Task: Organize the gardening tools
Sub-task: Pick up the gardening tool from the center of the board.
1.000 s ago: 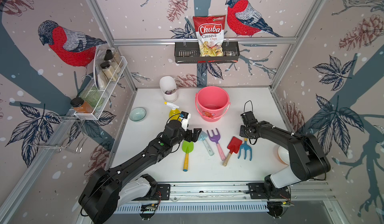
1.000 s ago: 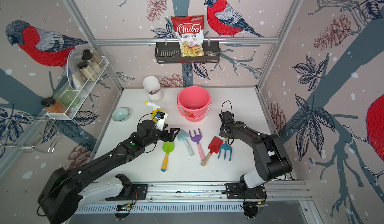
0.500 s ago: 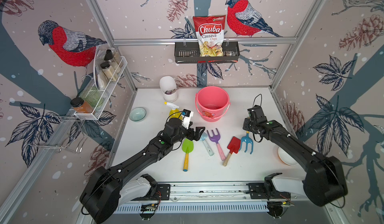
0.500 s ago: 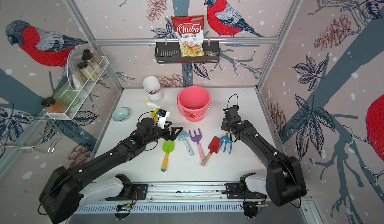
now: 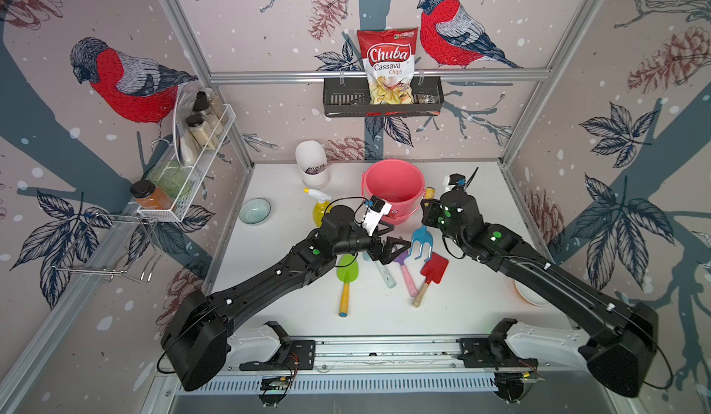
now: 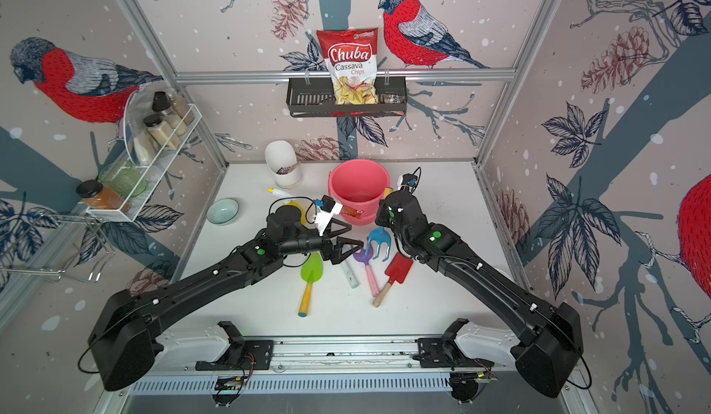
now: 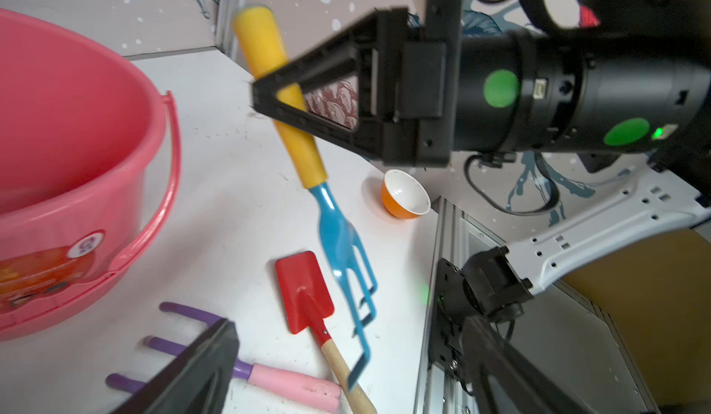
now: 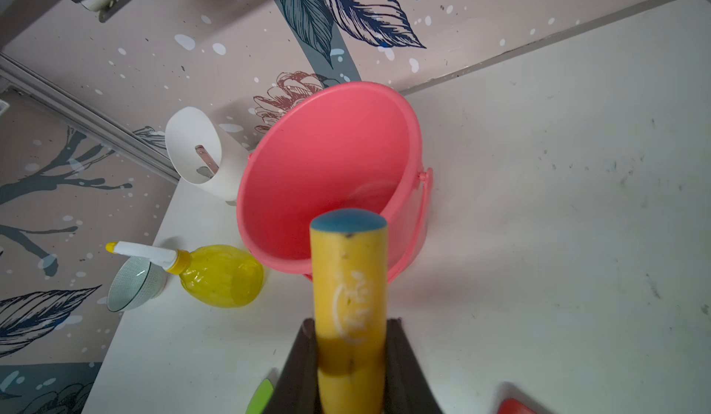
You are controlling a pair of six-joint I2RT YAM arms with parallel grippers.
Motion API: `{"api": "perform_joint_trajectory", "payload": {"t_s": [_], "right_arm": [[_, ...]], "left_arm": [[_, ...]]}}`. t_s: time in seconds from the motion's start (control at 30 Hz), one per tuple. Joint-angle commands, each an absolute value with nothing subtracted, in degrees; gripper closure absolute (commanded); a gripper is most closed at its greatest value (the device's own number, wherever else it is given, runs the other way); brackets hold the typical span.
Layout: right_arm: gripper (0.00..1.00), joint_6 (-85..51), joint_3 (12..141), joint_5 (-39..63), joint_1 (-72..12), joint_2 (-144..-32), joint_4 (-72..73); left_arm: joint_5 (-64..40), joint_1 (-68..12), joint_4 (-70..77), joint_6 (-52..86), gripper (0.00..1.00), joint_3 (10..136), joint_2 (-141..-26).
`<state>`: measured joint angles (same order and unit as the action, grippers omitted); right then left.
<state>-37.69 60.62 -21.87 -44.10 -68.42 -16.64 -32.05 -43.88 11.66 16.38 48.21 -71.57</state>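
One tool in hand: your right gripper (image 8: 352,358) clamps the yellow-handled blue plastic fork (image 5: 421,239) beside the pink plastic bucket (image 5: 392,177), left gripper (image 5: 394,254) wide; next, likely hand the fork over to the left.

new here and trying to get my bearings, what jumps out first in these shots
The pink bucket at the back middle of the white table draws the eye first, with the right gripper beside it shut on the yellow handle of the blue fork, tines pointing down. In front lie the green shovel, purple fork and red shovel, and a red Chuba chips bag stands in the black shelf on the back wall.
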Motion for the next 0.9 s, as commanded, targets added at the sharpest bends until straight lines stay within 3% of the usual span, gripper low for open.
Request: {"api": "perform_joint_trajectory", "payload": {"t_s": [0.0,0.43,0.87], "right_arm": [[1.00,-39.2,62.2,-26.3,-46.0,-69.4,-11.6],[1.00,-42.8,62.1,-28.3,-50.6,-69.7,-6.4],[1.00,-43.5,61.3,-29.8,-52.6,-69.7,-4.2]], "left_arm": [[-33.4,-44.4,9.0,14.0,0.11,48.7,-71.3],[-27.1,-44.4,12.9,16.2,0.23,47.0,-71.7],[-25.7,-44.5,12.2,17.4,0.60,48.2,-74.2]]}}
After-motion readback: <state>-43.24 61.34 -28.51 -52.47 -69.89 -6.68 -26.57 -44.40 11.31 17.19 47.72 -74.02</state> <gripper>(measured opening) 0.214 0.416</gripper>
